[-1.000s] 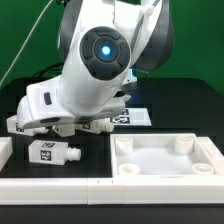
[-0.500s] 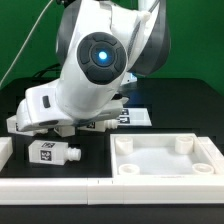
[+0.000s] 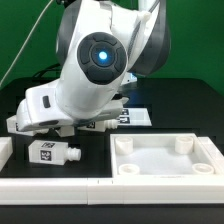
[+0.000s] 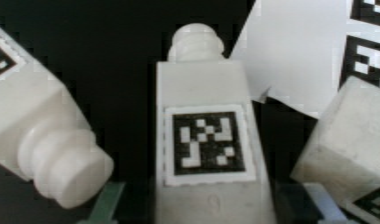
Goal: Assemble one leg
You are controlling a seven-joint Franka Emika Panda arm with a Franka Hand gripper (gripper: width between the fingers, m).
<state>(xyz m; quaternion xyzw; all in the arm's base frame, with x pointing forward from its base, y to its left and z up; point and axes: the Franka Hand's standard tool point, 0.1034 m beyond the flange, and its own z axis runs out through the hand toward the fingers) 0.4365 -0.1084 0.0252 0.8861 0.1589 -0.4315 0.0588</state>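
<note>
In the wrist view a white leg (image 4: 208, 120) lies between my fingers. Its tag faces up and its round stub end points away from me. My gripper (image 4: 215, 198) is closed on the blocky end. Two more legs lie beside it, one on each side (image 4: 36, 120) (image 4: 347, 140). In the exterior view the arm hides the gripper. A leg end (image 3: 108, 122) shows under the arm, and another leg (image 3: 53, 153) lies apart at the front left.
The large white tray-like part (image 3: 165, 157) with round corner sockets lies at the exterior view's right front. The marker board (image 3: 137, 114) lies behind the arm and also shows in the wrist view (image 4: 302, 45). A white block (image 3: 5, 150) sits at the far left.
The arm has shifted slightly down and toward the exterior view's left since a second ago, and it has held still over the last half second.
</note>
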